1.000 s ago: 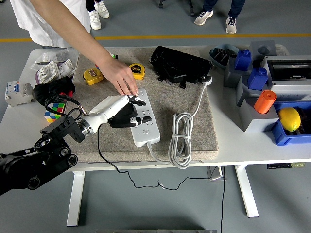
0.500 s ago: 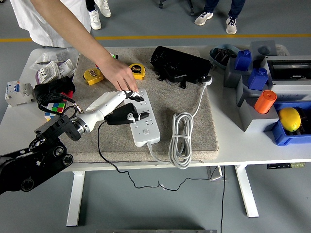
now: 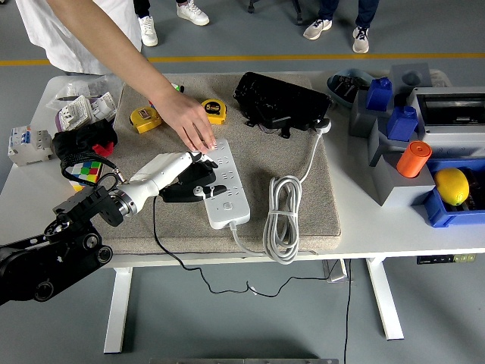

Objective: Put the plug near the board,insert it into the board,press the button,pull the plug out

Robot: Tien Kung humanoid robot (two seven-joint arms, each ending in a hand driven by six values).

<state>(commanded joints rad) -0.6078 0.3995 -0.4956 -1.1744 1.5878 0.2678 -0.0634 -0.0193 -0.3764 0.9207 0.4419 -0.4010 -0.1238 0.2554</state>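
At the far left of the white worktop (image 3: 30, 182) a grey circuit breaker (image 3: 20, 144) sits well left of the robot hand; its print is too small to read. Nearer, a black bundle (image 3: 83, 139) lies beside a colourful puzzle cube (image 3: 85, 173), with packets of small white parts (image 3: 79, 112) behind them.

The left robot hand (image 3: 189, 180) comes in from the lower left on a white forearm, its dark fingers (image 3: 206, 176) curled around a black plug (image 3: 198, 191) — pressed against the left edge of the white power strip (image 3: 225, 186), which lies on a beige mat (image 3: 250, 152). Whether the plug's pins sit in a socket cannot be told. A thin black cord (image 3: 163, 246) trails from the hand over the worktop's near edge.

Just behind the robot hand, a person's hand (image 3: 189, 125) reaches down from the far side and rests its fingertips on the strip's far end. Two yellow tape measures (image 3: 145, 118) (image 3: 214, 111) lie behind, labels unreadable.

To the right of the robot hand the strip's white cable (image 3: 282, 216) is coiled; a black case (image 3: 280, 101) lies behind it.

Well to the right stand grey blocks (image 3: 394, 178) carrying blue pieces (image 3: 379, 92) and an orange cylinder (image 3: 413, 158) — and a blue bin (image 3: 443, 212) holds a yellow lemon-like object (image 3: 452, 186).
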